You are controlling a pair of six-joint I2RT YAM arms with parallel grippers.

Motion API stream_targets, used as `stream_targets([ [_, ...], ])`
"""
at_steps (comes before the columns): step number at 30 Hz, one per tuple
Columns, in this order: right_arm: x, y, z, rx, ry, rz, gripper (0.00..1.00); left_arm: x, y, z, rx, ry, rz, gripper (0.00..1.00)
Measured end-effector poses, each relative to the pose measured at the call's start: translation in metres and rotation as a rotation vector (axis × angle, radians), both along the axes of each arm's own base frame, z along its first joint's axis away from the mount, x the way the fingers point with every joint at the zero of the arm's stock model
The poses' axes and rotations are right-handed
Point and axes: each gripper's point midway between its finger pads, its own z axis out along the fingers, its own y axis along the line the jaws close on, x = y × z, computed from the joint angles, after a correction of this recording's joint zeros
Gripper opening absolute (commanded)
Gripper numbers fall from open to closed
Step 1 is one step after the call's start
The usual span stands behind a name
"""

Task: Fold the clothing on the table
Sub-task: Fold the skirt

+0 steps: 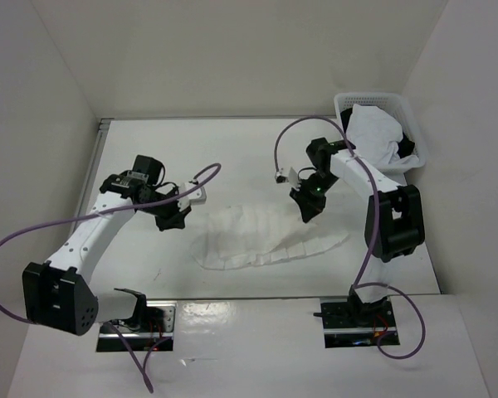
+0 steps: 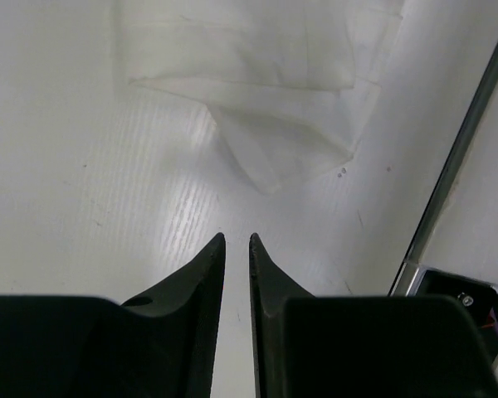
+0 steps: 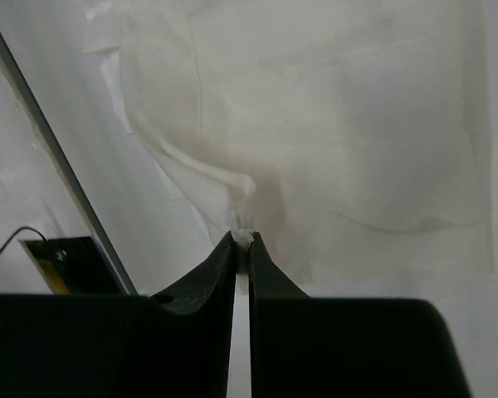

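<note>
The skirt seems thin and limp: the right gripper is clamped on its one-o'clock edge, while the left gripper at ten o'clock has jaws slightly apart, empty.

The skirt was recorded as thin white, marked by straight pleat lines. The table beneath it was noted as matte white with a grey edge strip. Beyond the skirt, plain white cloth was seen in a white lattice basket. The left arm and right arm were noted as white with black joints, and their cables as purple.
</note>
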Motion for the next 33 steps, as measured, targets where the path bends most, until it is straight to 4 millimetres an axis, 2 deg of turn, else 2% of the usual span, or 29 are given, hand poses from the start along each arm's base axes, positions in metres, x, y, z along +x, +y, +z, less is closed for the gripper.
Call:
stream_targets([
  [1,-0.003,-0.003,-0.004,-0.021,0.016,0.014,0.16,-0.004,-0.002,0.002,0.007,-0.007,-0.018,0.25],
  [2,-0.006,-0.005,-0.007,-0.04,0.032,0.026,0.26,-0.008,-0.005,0.003,0.011,-0.013,-0.034,0.25],
  [3,-0.009,-0.005,-0.009,-0.052,0.041,0.035,0.59,-0.011,-0.005,0.004,0.017,-0.018,-0.042,0.25],
  [4,-0.01,-0.006,-0.01,-0.065,0.048,0.043,0.69,-0.013,-0.005,0.005,0.024,-0.024,-0.045,0.25],
  [7,-0.018,-0.003,-0.014,-0.092,0.055,0.089,0.83,-0.013,-0.001,0.008,0.044,-0.048,-0.023,0.25],
  [11,-0.032,0.004,-0.017,-0.127,0.072,0.143,0.88,-0.007,0.005,0.015,0.056,-0.098,0.036,0.25],
  [14,-0.035,0.007,-0.01,-0.133,0.052,0.148,0.93,-0.001,0.007,0.025,0.048,-0.143,0.094,0.31],
  [15,-0.034,0.008,-0.005,-0.129,0.036,0.14,0.93,0.001,0.007,0.029,0.041,-0.159,0.117,0.41],
  [17,-0.032,0.012,0.011,-0.112,-0.006,0.127,0.95,0.006,0.008,0.039,0.023,-0.197,0.171,0.53],
  [18,-0.03,0.016,0.02,-0.098,-0.03,0.115,0.95,0.008,0.009,0.044,0.013,-0.212,0.199,0.64],
  [19,-0.028,0.022,0.031,-0.08,-0.058,0.101,0.95,0.01,0.01,0.05,-0.001,-0.229,0.235,0.81],
  [21,-0.023,0.038,0.052,-0.041,-0.113,0.053,0.95,0.015,0.012,0.061,-0.03,-0.253,0.311,0.98],
  [24,-0.016,0.058,0.065,-0.025,-0.174,-0.055,0.95,0.022,0.015,0.082,-0.076,-0.268,0.432,1.0],
  [26,-0.011,0.068,0.063,-0.035,-0.179,-0.155,0.97,0.029,0.017,0.094,-0.103,-0.278,0.509,1.0],
  [28,-0.006,0.073,0.053,-0.065,-0.152,-0.25,0.98,0.034,0.019,0.101,-0.125,-0.271,0.582,1.0],
  [31,0.002,0.071,0.024,-0.138,-0.1,-0.369,0.98,0.039,0.024,0.094,-0.121,-0.226,0.668,1.0],
  [33,-0.001,0.064,0.001,-0.196,-0.063,-0.42,0.98,0.043,0.027,0.085,-0.106,-0.193,0.707,1.0],
])
